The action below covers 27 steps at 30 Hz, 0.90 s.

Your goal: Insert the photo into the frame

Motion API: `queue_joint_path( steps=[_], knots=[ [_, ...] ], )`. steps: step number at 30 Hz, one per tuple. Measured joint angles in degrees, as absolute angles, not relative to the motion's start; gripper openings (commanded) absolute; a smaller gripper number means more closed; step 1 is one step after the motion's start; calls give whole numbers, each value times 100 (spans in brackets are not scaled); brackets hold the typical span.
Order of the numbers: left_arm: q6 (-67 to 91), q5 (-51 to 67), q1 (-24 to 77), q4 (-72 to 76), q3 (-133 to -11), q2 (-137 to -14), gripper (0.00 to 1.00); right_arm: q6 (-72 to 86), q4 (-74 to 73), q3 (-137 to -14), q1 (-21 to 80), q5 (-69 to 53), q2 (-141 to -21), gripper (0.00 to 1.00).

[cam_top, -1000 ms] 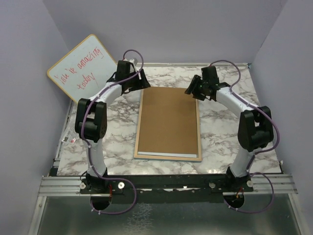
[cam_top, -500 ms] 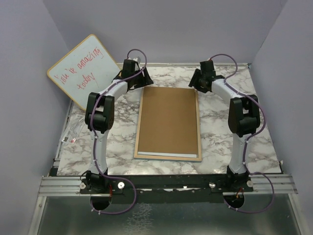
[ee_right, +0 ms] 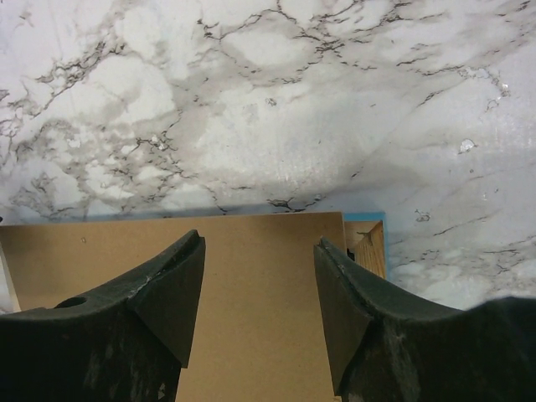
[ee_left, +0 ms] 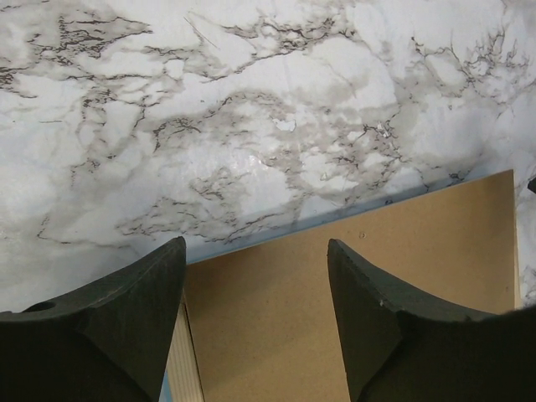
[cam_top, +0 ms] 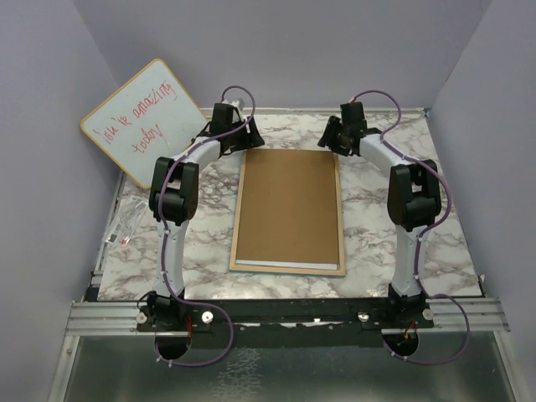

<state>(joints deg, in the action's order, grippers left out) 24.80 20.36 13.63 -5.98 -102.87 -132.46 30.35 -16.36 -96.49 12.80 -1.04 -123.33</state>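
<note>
The frame [cam_top: 340, 219] lies face down in the middle of the marble table, its pale wood rim showing. A plain brown backing board [cam_top: 289, 205] rests inside it. A thin pale strip [cam_top: 276, 264] shows along the board's near edge. The photo is hidden. My left gripper [cam_top: 240, 136] hovers open over the frame's far left corner, with board [ee_left: 352, 285] and wood rim [ee_left: 182, 360] below the jaws [ee_left: 255, 244]. My right gripper [cam_top: 333, 139] hovers open over the far right corner, where the board [ee_right: 251, 293] and the frame's blue-edged corner [ee_right: 369, 248] show beneath it [ee_right: 259, 239].
A round-cornered whiteboard [cam_top: 144, 121] with red handwriting leans against the left wall. A small clear plastic bag [cam_top: 126, 226] lies at the table's left edge. Grey walls close in the left, back and right sides.
Both arms have stretched farther out. The grippers stayed near the frame's two far corners, the right one going slightly back.
</note>
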Motion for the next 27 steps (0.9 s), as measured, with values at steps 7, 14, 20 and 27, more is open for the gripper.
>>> queue_joint_path(
  steps=[7,14,20,27],
  knots=[
    [2108,2027,1363,-663,-10287,-13246,71,3048,-1640,-9649,1280,-130,-12333,59],
    [2029,2034,1363,-779,-10287,-13246,62,3144,-1787,-9649,1269,134,-12333,59],
    [2067,2119,1358,-788,-10283,-13246,51,3159,-1955,-9660,1262,191,-12381,60],
    [2180,2320,1341,-803,-10261,-13246,43,3170,-2025,-9852,1249,163,-12593,60]
  ],
)
